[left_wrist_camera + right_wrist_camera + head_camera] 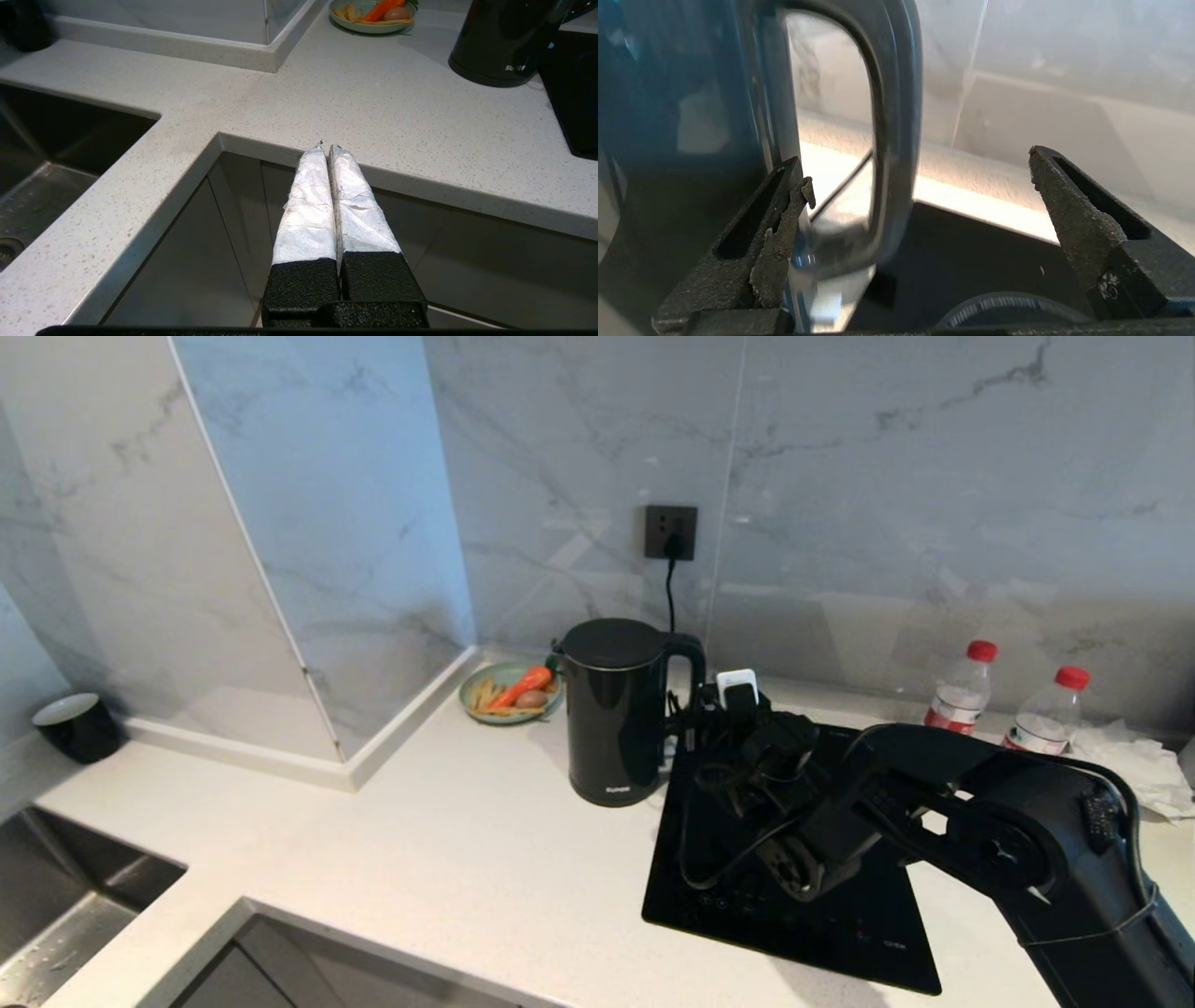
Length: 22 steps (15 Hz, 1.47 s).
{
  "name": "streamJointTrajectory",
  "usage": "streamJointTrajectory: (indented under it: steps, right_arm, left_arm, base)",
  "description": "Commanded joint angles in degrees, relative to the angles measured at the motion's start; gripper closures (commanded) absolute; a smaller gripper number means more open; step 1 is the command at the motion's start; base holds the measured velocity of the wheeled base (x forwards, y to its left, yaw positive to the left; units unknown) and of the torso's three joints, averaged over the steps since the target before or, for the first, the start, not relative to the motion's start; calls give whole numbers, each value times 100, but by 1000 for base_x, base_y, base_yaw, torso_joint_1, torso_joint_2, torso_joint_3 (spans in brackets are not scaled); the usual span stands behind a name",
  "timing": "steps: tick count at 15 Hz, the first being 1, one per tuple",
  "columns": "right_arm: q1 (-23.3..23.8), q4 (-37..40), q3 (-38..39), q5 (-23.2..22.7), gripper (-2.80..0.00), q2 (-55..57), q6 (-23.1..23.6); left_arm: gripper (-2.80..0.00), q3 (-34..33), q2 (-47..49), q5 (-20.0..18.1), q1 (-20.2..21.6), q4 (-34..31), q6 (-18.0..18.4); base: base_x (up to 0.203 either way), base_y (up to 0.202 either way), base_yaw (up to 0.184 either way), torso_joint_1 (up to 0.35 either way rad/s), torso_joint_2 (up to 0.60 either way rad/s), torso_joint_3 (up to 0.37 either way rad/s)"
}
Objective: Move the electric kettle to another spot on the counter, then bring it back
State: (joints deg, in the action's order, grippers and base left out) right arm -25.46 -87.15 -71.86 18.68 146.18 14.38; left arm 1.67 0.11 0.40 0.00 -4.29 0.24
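The electric kettle [616,709] stands upright on the counter [448,859], at the cooktop's [794,896] left edge. The right gripper [920,182], fingers spread, straddles its handle [896,130] without clamping. Bare worktop stretches leftward; the left gripper [327,148], fingers pressed together, hovers off the counter's front edge.

Black jointed right arm [980,831], white-wrapped left pincer [327,148] fingers [306,210]

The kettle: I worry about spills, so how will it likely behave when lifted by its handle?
The kettle is tall and narrow, so it may tip if nudged high up. Its glossy handle looks rigid but possibly slippery, and the open right gripper straddles it without gripping yet. Held by the side handle, it would probably swing. Its fill level is hidden.
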Motion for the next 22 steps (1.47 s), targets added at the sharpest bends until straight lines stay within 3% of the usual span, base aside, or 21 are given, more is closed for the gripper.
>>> streamJointTrajectory:
  steps: [1,7,12,14,22]
  right_arm:
    - [-60,-51,263,53,-280,-217,-20]
    - [-148,-51,1363,55,-280,-832,-101]
    - [-117,-51,3538,22,-280,-1579,-357]
    - [271,-51,4039,4,-280,-1569,-500]
    - [1264,-51,2453,-290,-280,-495,-230]
  left_arm:
    - [0,0,-2,4,0,-2,2]
    - [0,0,-2,4,0,-2,2]
    - [0,0,-2,4,0,-2,2]
    - [0,0,-2,4,0,-2,2]
    - [0,0,-2,4,0,-2,2]
  base:
    - [0,0,0,0,0,0]
    - [0,0,0,0,0,0]
    - [0,0,0,0,0,0]
    - [0,0,0,0,0,0]
    - [0,0,0,0,0,0]
